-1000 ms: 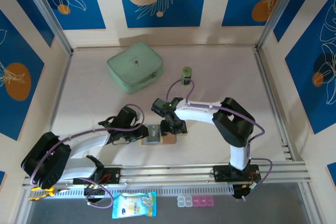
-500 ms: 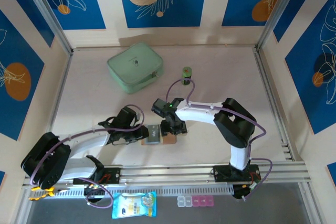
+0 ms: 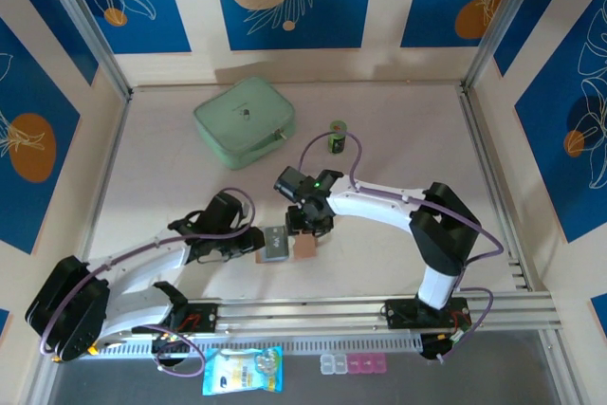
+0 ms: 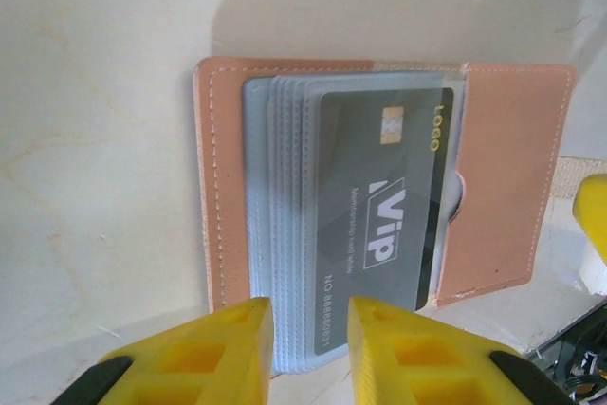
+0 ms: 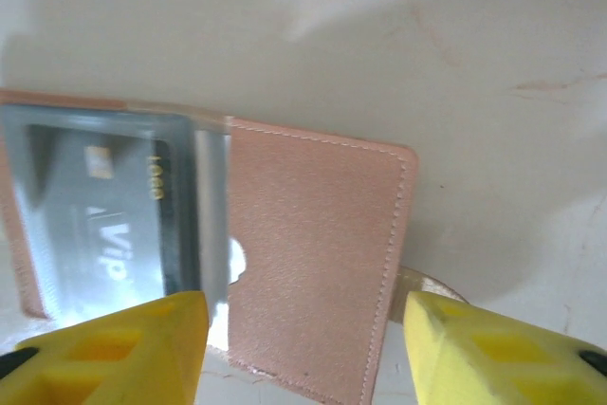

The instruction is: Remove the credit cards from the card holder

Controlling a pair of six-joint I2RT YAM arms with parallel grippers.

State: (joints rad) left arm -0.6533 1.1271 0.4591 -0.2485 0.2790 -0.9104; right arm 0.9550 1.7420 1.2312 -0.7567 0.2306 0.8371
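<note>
Where the card holder (image 3: 285,246) lies, seen from above: open on the table (image 3: 398,139), between the left gripper (image 3: 251,246) and the right gripper (image 3: 305,227), just beside both.
Left wrist, card holder (image 4: 223,187): straight ahead of the fingers (image 4: 218,348), flaps spread, grey pockets (image 4: 275,234) fanned.
Left wrist, card (image 4: 379,206): dark with pale print, in the front pocket, ahead of the fingers and slightly to the right.
Left gripper (image 4: 308,343) state: fingers close together, pocket edge in the narrow gap; whether it grasps, I cannot tell.
Right wrist, card holder (image 5: 313,253): its brown flap lies between the two fingers (image 5: 142,339).
Right wrist, card (image 5: 104,225): under a clear pocket, ahead of the finger on that side.
Right gripper (image 5: 303,329) state: closing, fingers still apart, grasping nothing.
</note>
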